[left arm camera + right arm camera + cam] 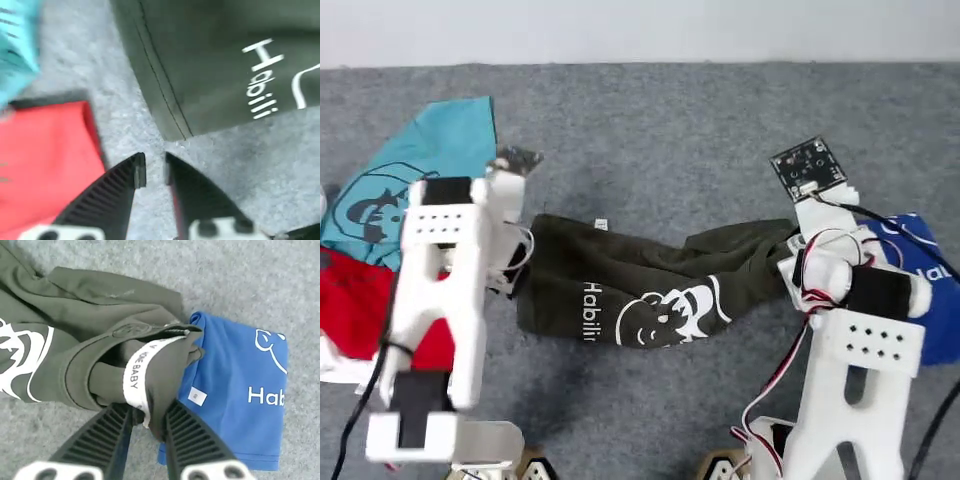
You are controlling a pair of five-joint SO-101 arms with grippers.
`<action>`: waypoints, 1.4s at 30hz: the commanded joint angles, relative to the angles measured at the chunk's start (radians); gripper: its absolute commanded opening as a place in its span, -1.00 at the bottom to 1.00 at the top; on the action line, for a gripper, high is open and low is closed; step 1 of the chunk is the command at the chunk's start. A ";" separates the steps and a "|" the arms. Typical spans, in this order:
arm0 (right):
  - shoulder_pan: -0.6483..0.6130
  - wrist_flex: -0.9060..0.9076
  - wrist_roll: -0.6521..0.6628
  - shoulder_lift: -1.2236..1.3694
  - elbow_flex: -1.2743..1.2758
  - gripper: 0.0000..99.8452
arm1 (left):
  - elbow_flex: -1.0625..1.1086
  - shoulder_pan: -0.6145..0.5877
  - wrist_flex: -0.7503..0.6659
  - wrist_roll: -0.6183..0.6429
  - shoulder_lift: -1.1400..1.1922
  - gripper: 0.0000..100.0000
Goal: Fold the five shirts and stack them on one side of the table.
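While the right gripper (148, 416) is clamped on the neck end of a crumpled dark olive cotton shirt with white print (650, 295), its white neck label and a fold of cloth bunched between the jaws, the left gripper (155, 167) hangs just off the shirt's opposite end. Its jaws are parted by only a narrow slit and hold nothing.

The shirt lies in the middle of the grey felt-covered table (670, 130), its long axis running from the left side toward the right edge. That gives each arm one end: the hem corner is nearest the left arm, and the right arm has the collar. The hem corner sits just ahead of the left jaws, apart from their tips, with bare felt beneath them.

Both arms extend from the near edge, grippers pointed down well above the surface. The right gripper is just beside a folded blue shirt (240, 395) near the right edge. A red garment (45, 160) and a teal shirt (420, 160) lie by the left edge.

By the look of it, the next move calls for the left jaws to widen and advance onto the hem corner.
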 commanded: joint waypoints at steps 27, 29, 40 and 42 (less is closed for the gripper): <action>-0.012 -0.028 -0.006 -0.025 0.066 -0.98 | -0.116 0.140 -0.140 0.006 0.519 -0.96; -0.012 -0.028 -0.008 -0.024 0.066 -0.98 | -0.105 0.140 -0.138 0.006 0.519 -0.97; -0.005 -0.088 -0.011 -0.024 0.147 -0.98 | -0.283 0.064 0.032 0.115 0.354 -0.98; -0.005 -0.105 -0.015 -0.025 0.147 -0.98 | -0.328 0.055 0.089 0.115 0.284 -0.98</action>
